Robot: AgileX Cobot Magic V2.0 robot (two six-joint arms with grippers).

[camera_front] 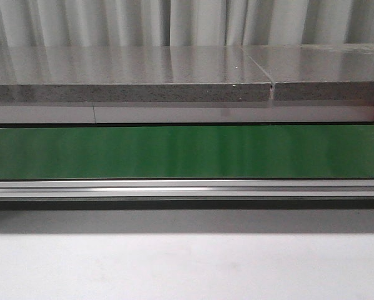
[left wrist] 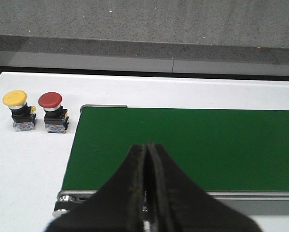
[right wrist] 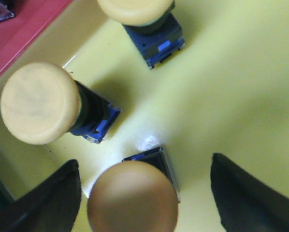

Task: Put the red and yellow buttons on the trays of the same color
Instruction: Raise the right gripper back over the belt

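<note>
Yellow buttons: we count three on the yellow tray (right wrist: 222,92) in the right wrist view, at (right wrist: 40,104), (right wrist: 137,12) and (right wrist: 132,195); the last sits between the right gripper (right wrist: 144,193) fingers, jaws wide apart, not touching it. Red tray (right wrist: 19,29) edge adjoins. Left gripper (left wrist: 147,193) jaws pressed together, empty, over the green belt (left wrist: 193,145). Beside the belt we see one yellow button (left wrist: 16,108) and one red button (left wrist: 52,111) on the white table (left wrist: 23,164).
</note>
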